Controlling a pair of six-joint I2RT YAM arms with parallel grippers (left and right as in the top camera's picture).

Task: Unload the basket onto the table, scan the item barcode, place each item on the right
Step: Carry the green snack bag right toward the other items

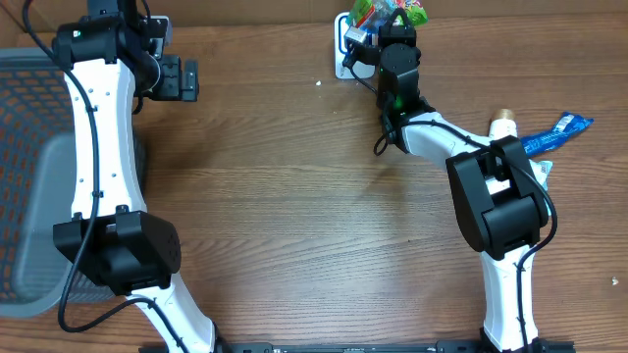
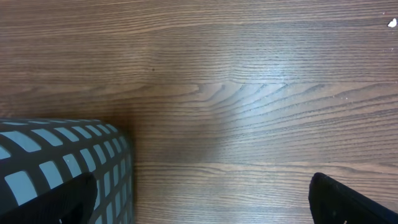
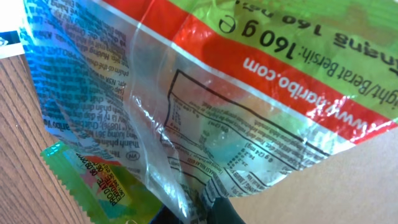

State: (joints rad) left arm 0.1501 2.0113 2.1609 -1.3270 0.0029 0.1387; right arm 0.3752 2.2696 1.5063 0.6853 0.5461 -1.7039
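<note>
Overhead, far edge, right of centre: candy bag (image 1: pixel 394 12) pinched in the closed right gripper (image 1: pixel 385 31), beside or over a white device (image 1: pixel 343 54), probably the scanner; cannot tell which. Far left: left gripper (image 1: pixel 183 78) spread wide beside the mesh basket (image 1: pixel 25 147), holding nothing. Right wrist: only nutrition print and red banner facing the lens, no barcode found. Turn the bag slowly until the barcode panel faces the device. Keep the crinkled film taut and flat, avoid glare, hold steady a beat.
</note>
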